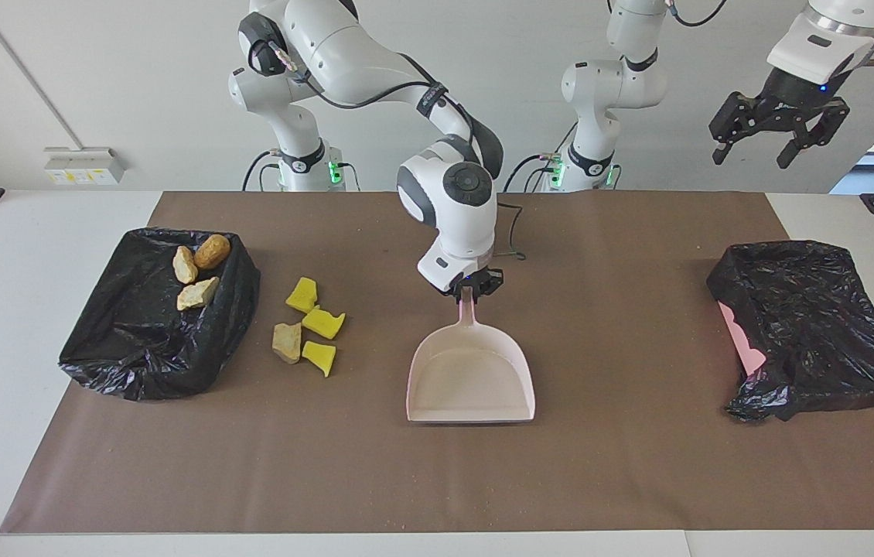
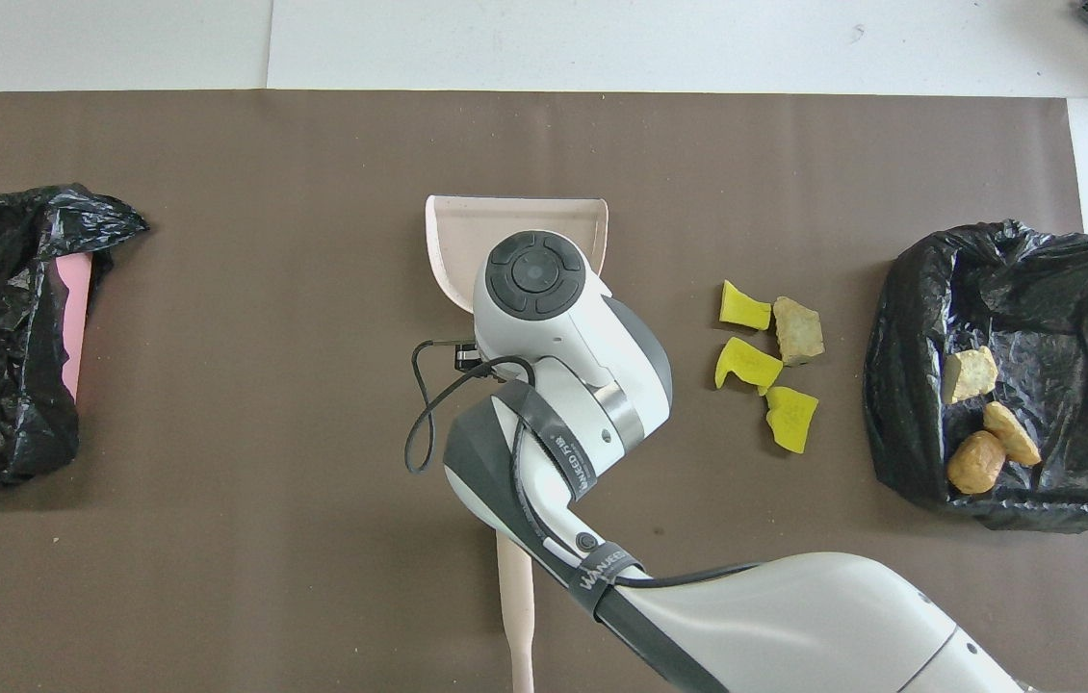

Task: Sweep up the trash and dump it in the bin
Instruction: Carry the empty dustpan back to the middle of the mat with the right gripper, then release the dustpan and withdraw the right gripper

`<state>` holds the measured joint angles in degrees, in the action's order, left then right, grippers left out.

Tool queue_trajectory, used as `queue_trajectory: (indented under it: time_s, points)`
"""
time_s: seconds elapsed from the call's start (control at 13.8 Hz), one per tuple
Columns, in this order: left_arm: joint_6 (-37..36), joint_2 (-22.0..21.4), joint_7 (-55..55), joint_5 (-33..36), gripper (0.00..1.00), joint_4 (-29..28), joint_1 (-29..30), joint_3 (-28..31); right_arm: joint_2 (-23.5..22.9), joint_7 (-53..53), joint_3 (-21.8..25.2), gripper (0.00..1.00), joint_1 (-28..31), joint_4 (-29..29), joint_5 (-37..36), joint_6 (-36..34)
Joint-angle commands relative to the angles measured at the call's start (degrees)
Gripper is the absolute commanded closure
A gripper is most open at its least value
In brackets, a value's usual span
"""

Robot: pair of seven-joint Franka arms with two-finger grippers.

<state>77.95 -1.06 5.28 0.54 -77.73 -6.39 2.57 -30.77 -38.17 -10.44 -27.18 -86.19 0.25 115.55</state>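
Right end effector (image 1: 471,290) is clamped on the handle of the pink dustpan (image 1: 471,375), whose pan is held mid-worktop just above the brown mat (image 1: 607,464). Left end effector (image 1: 752,155) hangs high, jaws apart, holding nothing; that arm waits. Loose trash (image 1: 307,329), three yellow sponge chunks and a tan lump, lies on the mat between the dustpan and the black-lined bin (image 1: 135,356) at the right arm's end. Three brown scraps (image 1: 199,271) sit inside that bin. A second bin (image 1: 816,333) stands at the left arm's end.
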Motion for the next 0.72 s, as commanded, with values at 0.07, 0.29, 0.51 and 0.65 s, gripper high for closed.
queue_trajectory:
  time_s: [0.07, 0.29, 0.51, 0.65]
  points:
    - [-1.58, -1.05, -1.50, 1.13, 0.00, -0.32, 0.06, -0.64, 0.53, -1.03, 0.07, 0.52, -0.24, -2.93, 0.98, 2.67]
    - [-1.58, -1.13, -1.41, 1.13, 0.00, -0.32, 1.11, 0.15, 1.14, -0.33, 0.07, 0.00, -0.24, -2.67, -0.34, 1.97]
    - [-1.49, -1.05, -1.41, 1.13, 0.00, -0.32, 1.47, 0.16, 4.56, 1.16, 0.33, 0.00, 1.69, -2.76, 0.79, -0.05]
    - [-1.58, -1.13, -1.41, 1.13, 0.00, -0.32, 1.47, 0.16, 8.33, 1.34, 0.16, 0.00, 4.59, -2.76, 0.89, -4.51]
